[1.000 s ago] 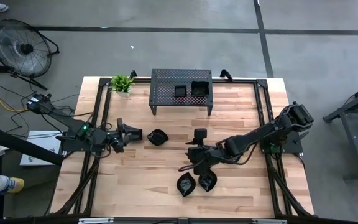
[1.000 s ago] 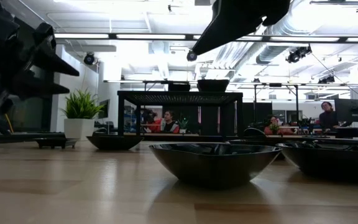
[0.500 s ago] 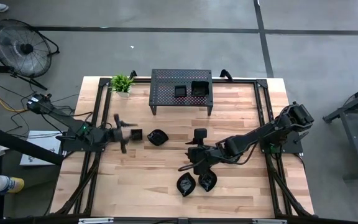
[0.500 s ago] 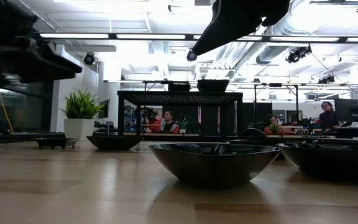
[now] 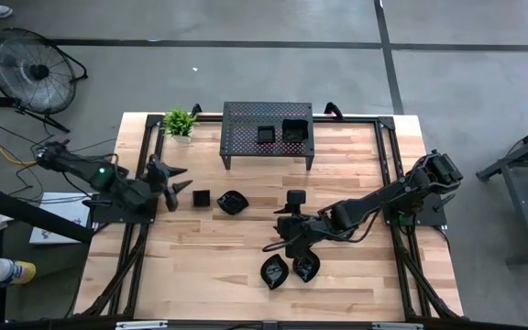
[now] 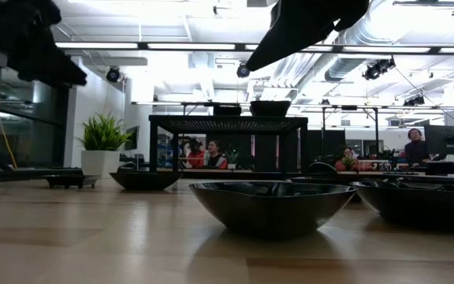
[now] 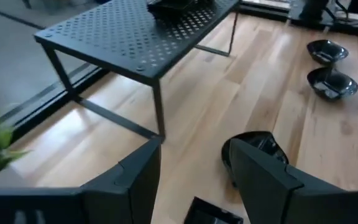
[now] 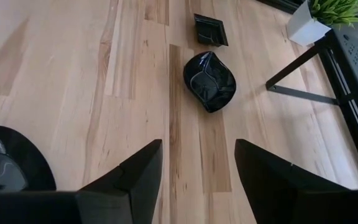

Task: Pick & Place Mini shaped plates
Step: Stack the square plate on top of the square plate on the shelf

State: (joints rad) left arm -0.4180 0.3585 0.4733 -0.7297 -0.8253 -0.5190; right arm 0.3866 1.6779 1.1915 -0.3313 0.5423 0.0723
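Several small glossy black plates lie on the wooden table. A square plate and a leaf-shaped plate rest flat left of centre. Two leaf-shaped plates lie near the front edge. Two square plates sit on top of the perforated stand. My left gripper hangs open above the table, left of the nearest square plate. My right gripper hovers open over mid-table, facing the leaf plate.
A potted plant stands at the far left corner beside the stand. Black frame rails run along the table's left and right sides. Bare wood lies between the plates in the middle and at the front left. People sit at desks in the room beyond.
My left gripper has risen higher above the table beside the square plate, drawn back toward the table's far left and rolled about its own axis; its fingers stay open. The square plate has stayed where it was on the table. My right arm has kept still.
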